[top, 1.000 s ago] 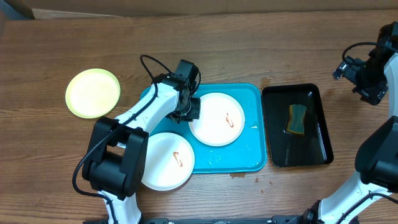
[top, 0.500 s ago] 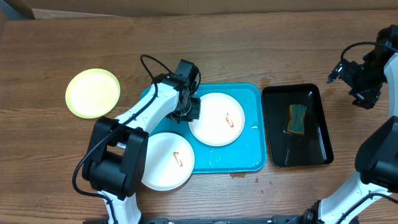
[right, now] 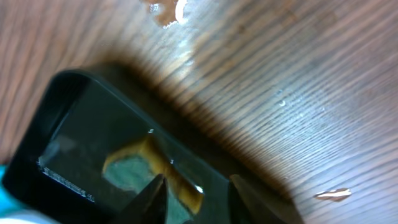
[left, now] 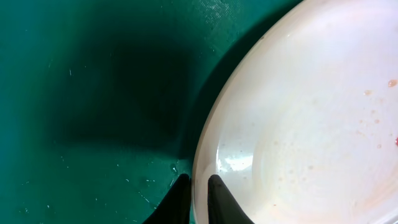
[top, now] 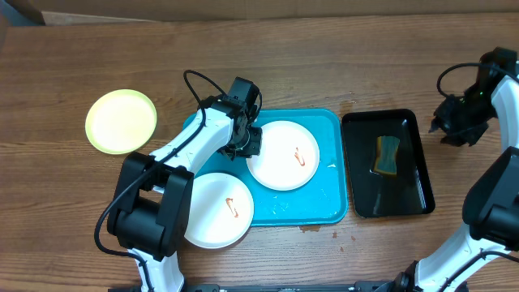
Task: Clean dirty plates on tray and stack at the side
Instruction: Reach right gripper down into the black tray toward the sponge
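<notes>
While the left pincer [top: 247, 143] is clamped narrowly on the left rim of the centre plate [top: 284, 158], that plate lies flat in the turquoise tray [top: 331, 199]. It spreads away to the pincer's right and has a small red smear near its middle. In the left wrist view the dark fingertips [left: 181, 198] straddle the plate's edge, one over the tray floor and one over the white inside.

Bare tray floor lies to the pincer's left and beyond it, up to the raised rim. Past the plate's far side, a strip of tray runs along the right rim and the near rim.

Nearer than the pincer, the second white plate [top: 217, 209] lies across the tray's near-left corner. It overhangs the rim, is partly covered by the left arm, and also carries a red mark. Well to the pincer's left, the yellow-green plate [top: 121, 121] sits alone on the wooden table [top: 340, 57], with open wood all round it.

Just right of the tray, across a thin gap, stands the black tray [top: 405, 199] holding a sponge [top: 388, 155]. The right pincer [top: 454, 130] hangs over bare wood just off that tray's far-right corner. Its fingers [right: 151, 198] are partly apart, with nothing between them.
</notes>
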Robot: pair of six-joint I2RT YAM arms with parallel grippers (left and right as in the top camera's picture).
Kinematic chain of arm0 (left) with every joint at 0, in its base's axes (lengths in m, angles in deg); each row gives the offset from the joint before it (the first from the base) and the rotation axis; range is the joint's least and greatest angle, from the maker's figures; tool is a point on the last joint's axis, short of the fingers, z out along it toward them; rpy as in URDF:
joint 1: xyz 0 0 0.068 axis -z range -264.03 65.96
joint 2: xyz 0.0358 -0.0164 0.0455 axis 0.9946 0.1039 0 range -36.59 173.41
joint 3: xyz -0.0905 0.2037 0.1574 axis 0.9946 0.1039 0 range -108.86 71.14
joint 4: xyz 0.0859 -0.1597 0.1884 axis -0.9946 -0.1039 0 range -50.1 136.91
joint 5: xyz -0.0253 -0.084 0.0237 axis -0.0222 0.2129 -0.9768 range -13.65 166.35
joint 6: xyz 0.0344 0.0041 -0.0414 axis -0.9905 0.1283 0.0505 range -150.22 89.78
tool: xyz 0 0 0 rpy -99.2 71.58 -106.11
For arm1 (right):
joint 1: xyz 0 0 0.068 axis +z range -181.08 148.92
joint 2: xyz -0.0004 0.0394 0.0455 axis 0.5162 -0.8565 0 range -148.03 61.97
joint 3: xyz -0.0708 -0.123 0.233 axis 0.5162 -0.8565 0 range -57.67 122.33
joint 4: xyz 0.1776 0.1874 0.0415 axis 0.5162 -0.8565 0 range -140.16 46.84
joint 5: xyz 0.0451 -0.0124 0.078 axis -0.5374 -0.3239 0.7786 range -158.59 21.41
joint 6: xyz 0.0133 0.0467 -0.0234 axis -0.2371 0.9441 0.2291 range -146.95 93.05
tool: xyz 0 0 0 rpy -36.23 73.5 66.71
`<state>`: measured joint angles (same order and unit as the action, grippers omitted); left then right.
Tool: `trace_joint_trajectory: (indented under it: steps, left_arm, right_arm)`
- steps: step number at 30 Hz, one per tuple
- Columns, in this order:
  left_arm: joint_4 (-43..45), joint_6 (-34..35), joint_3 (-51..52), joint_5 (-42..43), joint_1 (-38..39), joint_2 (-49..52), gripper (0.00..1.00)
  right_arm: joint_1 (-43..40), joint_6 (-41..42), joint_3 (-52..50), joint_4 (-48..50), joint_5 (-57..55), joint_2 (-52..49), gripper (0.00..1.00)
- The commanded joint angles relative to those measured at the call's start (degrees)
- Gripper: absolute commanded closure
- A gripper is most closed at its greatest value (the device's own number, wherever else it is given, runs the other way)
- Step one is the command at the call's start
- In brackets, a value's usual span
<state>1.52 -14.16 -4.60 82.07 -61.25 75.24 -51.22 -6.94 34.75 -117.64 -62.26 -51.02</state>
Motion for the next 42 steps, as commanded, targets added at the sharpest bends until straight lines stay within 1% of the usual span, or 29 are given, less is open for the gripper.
trace_joint_trajectory:
  steps: [1, 3, 5, 13, 17, 26, 37, 42]
  left_arm:
    - [0.02, -1.11, -1.29, 0.09, 0.28, 0.37, 0.87]
    - [0.04, -1.11, -1.29, 0.09, 0.28, 0.37, 0.87]
    - [0.04, -1.11, -1.29, 0.09, 0.28, 0.37, 0.87]
    - [0.04, -1.11, -1.29, 0.09, 0.28, 0.37, 0.87]
    - [0.07, -1.11, -1.29, 0.09, 0.28, 0.37, 0.87]
    - [0.07, -1.09, -1.29, 0.61, 0.28, 0.37, 0.87]
    - [0.17, -1.11, -1.29, 1.38, 0.28, 0.37, 0.87]
    - [0.37, -1.11, -1.29, 1.36, 0.28, 0.37, 0.83]
  right_arm:
    - [0.2, 4.42, -2.03, 1.25, -3.41, 0.79, 0.76]
    - [0.2, 6.58, -2.89, 1.18, -4.94, 0.79, 0.85]
    - [0.2, 8.44, -3.5, 0.76, -6.47, 0.79, 0.89]
    - [0.2, 10.43, -8.74, 1.2, -6.93, 0.79, 0.91]
    - [0.2, 11.78, -11.56, 1.79, -6.88, 0.79, 0.94]
    - [0.2, 11.72, -12.22, -2.38, -4.96, 0.79, 0.94]
    - [0.2, 9.73, -11.96, -4.11, -3.26, 0.81, 0.93]
    - [0.15, 9.55, -6.91, -6.51, -3.23, 0.81, 0.89]
